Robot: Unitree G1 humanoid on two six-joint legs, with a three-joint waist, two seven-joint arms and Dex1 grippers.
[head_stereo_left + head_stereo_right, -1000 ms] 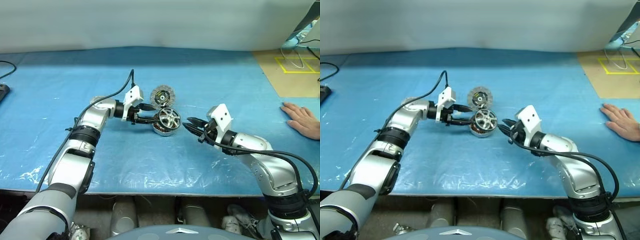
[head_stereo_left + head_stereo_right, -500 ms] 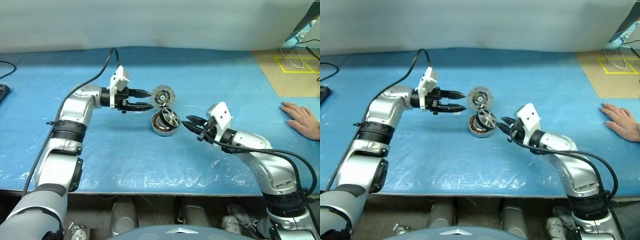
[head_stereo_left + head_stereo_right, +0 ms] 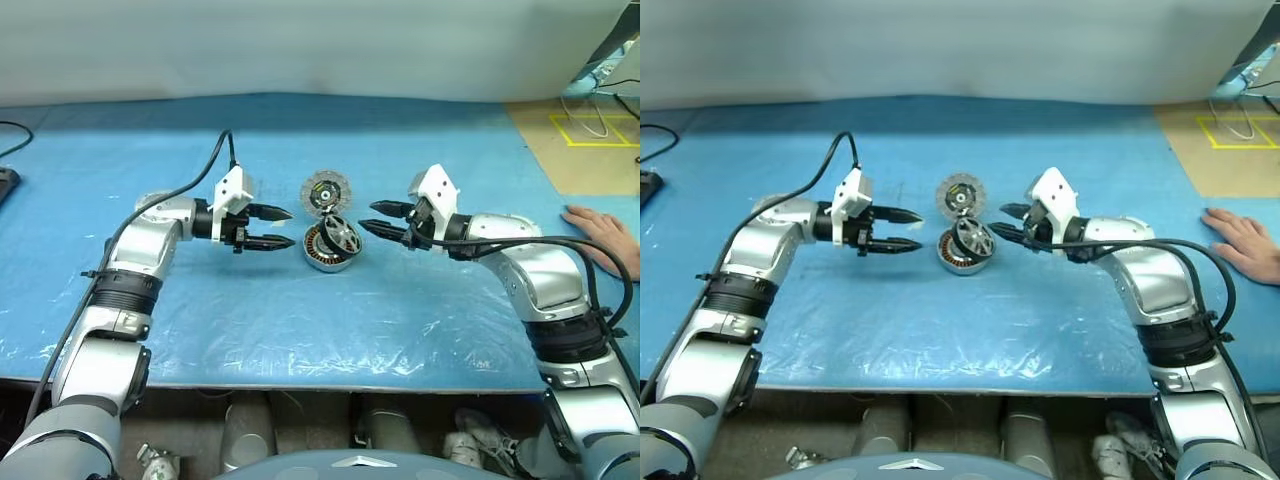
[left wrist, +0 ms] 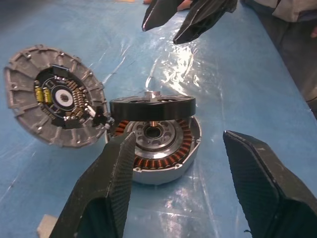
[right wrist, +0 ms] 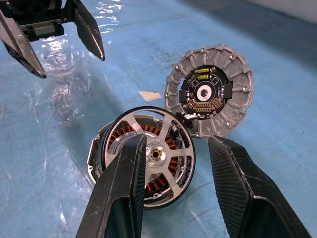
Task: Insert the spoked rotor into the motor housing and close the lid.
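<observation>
Blue plastic sheeting covers the table, and near its middle sits the squat round metal motor housing with copper-coloured windings inside. The silver spoked rotor with its dark rim rests tilted on the housing, one edge propped up on the housing's rim, not seated flat. Just beyond them lies the round silver-grey ribbed lid, black hub and yellow-green parts facing up, its edge touching or nearly touching the rotor's rim. The left gripper hovers beside the housing on one side with its two black fingers apart and nothing between them. The right gripper faces it from the other side, fingers likewise apart and empty. A person's hand rests flat on the sheeting's far right edge.
</observation>
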